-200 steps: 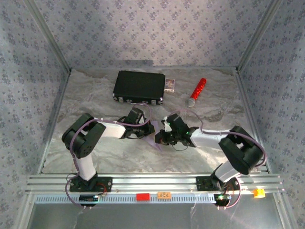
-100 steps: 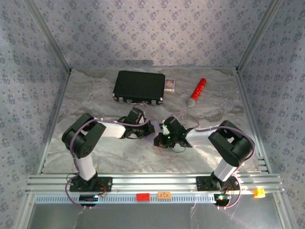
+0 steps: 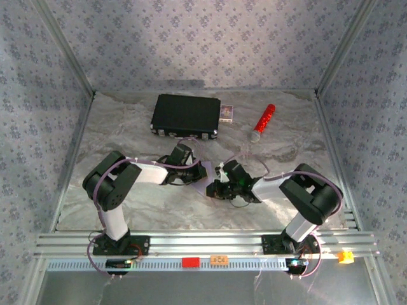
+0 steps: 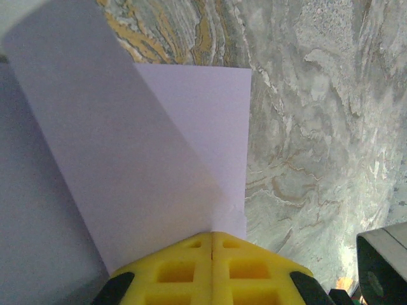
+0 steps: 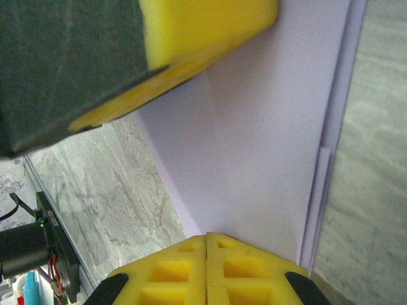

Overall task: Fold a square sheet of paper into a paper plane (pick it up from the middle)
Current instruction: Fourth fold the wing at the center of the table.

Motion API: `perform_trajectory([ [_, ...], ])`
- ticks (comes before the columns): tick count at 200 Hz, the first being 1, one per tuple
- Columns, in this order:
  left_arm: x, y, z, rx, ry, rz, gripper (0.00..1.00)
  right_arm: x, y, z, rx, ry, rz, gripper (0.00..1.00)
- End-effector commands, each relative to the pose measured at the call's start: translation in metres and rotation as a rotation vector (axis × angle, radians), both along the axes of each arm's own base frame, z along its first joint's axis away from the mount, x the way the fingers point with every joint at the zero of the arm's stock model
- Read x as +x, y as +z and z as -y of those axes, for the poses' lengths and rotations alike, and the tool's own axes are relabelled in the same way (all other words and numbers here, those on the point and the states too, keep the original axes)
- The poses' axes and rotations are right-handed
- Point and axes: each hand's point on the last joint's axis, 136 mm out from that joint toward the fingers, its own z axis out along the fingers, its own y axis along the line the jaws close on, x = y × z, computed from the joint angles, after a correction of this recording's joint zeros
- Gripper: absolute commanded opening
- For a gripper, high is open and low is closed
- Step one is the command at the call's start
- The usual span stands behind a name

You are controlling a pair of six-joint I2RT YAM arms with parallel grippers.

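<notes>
Thin pale lilac square sheet of paper [image 4: 191,127] gripped from two sides.
The left pincer [image 4: 212,236] and the right pincer [image 5: 206,239] are each closed tight on an edge of the partly folded sheet, facing each other, mid-way across the marbled grey counter [image 3: 127,121].

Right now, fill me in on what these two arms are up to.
Both arms are working on the lilac paper sheet in the middle of the table. The left end effector and the right end effector are each pinched shut on it, close together. The sheet is partly folded, with flaps raised, and is not yet a finished plane. A black case, a small box and a red-and-silver cylinder lie at the far side, apart from both arms.
</notes>
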Motion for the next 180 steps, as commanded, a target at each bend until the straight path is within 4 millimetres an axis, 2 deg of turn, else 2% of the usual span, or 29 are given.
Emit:
perform_trajectory([
  [1, -0.013, -0.031, -0.023, 0.116, 0.02, -0.06, 0.02, -0.031, -0.024, 0.021, -0.092, 0.014, -0.093, 0.09],
  [95, -0.014, -0.033, -0.026, 0.124, 0.03, -0.066, 0.02, -0.071, -0.036, 0.05, -0.16, 0.048, -0.109, 0.09],
  [142, -0.013, -0.033, -0.025, 0.12, 0.03, -0.065, 0.02, -0.081, -0.039, 0.059, -0.184, 0.057, -0.118, 0.09],
  [163, -0.014, -0.031, -0.024, 0.114, 0.027, -0.063, 0.02, -0.076, -0.024, 0.053, -0.136, 0.048, -0.094, 0.09],
  [180, -0.014, -0.03, -0.024, 0.112, 0.026, -0.06, 0.02, -0.064, 0.004, 0.043, -0.082, 0.042, -0.03, 0.09],
])
